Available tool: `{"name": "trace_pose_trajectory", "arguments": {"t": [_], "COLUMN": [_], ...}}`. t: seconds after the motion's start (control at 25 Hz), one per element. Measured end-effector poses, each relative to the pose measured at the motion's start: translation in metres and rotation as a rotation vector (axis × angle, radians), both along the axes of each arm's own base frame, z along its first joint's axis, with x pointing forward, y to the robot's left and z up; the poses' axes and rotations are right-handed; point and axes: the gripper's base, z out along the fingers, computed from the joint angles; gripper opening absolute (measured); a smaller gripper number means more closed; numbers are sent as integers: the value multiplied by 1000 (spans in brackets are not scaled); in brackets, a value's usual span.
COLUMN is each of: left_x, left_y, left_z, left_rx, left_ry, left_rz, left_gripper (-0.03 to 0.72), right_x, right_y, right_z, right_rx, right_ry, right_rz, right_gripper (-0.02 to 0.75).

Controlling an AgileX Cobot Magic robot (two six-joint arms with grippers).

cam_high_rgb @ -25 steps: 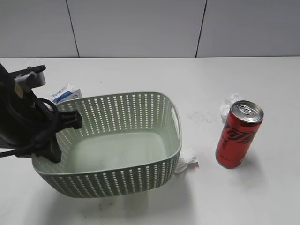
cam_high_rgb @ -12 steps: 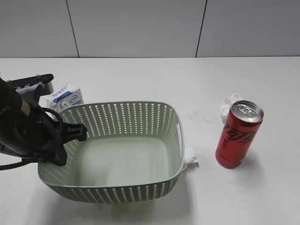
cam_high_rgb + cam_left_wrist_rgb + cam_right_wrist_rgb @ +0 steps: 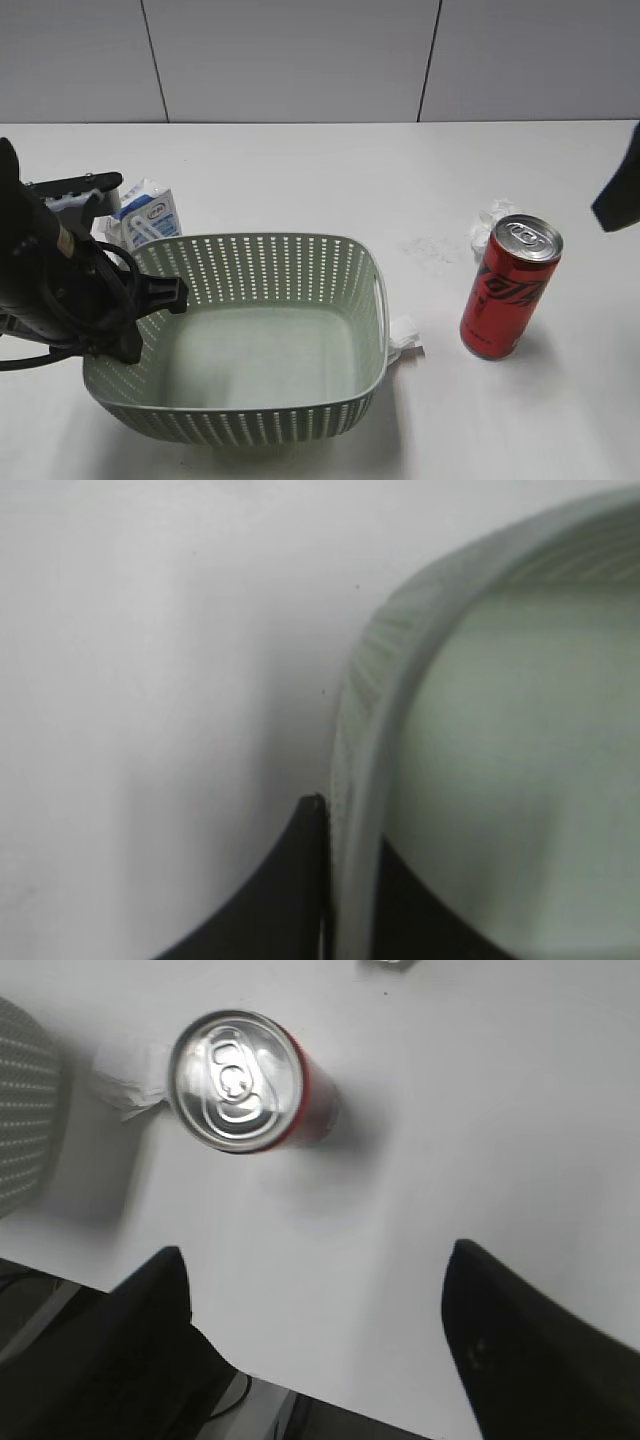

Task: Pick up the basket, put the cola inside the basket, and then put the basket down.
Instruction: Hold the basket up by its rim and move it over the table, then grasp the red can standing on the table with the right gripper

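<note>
I see the basket [image 3: 255, 340] left of the can [image 3: 508, 285], well apart; a carton [image 3: 150, 213] stands just behind the basket's left corner.

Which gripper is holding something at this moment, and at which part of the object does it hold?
The left gripper holds the basket by the rim of its left wall. The right gripper is open above the table near the cola and holds nothing.

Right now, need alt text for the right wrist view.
Top-down on the upright cola, silver lid showing, beyond the spread fingers of the open right gripper, which has not closed on it. The basket edge shows at far left.
</note>
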Motion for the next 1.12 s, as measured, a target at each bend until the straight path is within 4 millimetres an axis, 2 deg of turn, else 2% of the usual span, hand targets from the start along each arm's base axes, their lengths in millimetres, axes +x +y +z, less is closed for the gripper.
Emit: {"name": "trace_pose_trajectory", "arguments": {"t": [0.16, 0.36, 0.68, 1.12], "left_x": [0, 0, 0, 0], "left_y": [0, 0, 0, 0], "left_z": [0, 0, 0, 0], "left_rx": [1, 1, 1, 1], "left_ry": [0, -1, -1, -2], "left_rz": [-1, -1, -1, -1], "left_gripper": [5, 5, 5, 5], "right_x": [16, 35, 59, 68], "right_y": [35, 61, 64, 70], "right_z": [-9, -19, -57, -95], "right_rx": [-45, -62, -165, -193], "right_ry": [0, -27, 39, 185], "right_rz": [67, 55, 9, -15], "right_gripper": [592, 592, 606, 606]}}
